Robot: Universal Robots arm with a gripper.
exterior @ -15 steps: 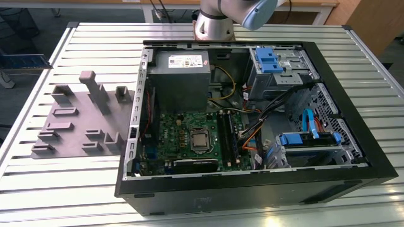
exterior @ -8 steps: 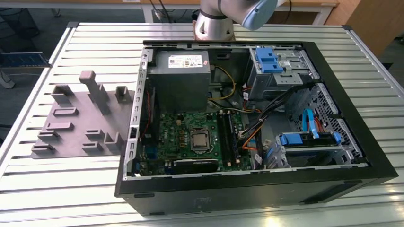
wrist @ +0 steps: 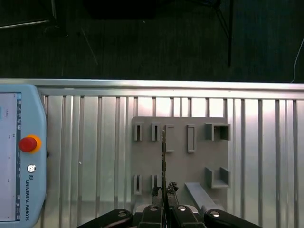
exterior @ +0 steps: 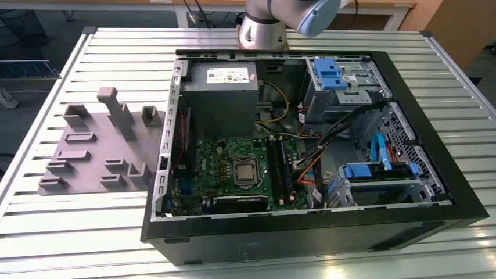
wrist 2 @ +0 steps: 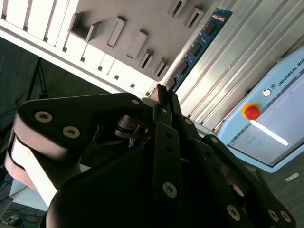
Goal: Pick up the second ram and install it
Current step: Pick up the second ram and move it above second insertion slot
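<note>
The slatted metal desk (exterior: 78,232) carries a grey tray (exterior: 85,157) with upright blocks. Just beside the tray, toward the exterior view's right, is an open computer case (exterior: 310,238) with its green motherboard (exterior: 232,157) exposed. The arm (exterior: 263,23) rises from the desk behind the case. Past the desk edge beyond the tray, the first wrist view shows dark floor. A teach pendant (wrist: 21,156) lies on the slats, well apart from the tray.

The gripper (wrist: 164,202) is clenched on one end of the second ram (wrist: 163,156). In the first wrist view the stick is seen edge-on as a thin line over the middle of the tray. In the second wrist view its blue face and black chips (wrist 2: 199,45) run straight out from the fingertips (wrist 2: 159,90). It hangs well above the level of the tray.

Bare slats lie open on both sides of the tray, between it and the pendant and out to the desk edge.
</note>
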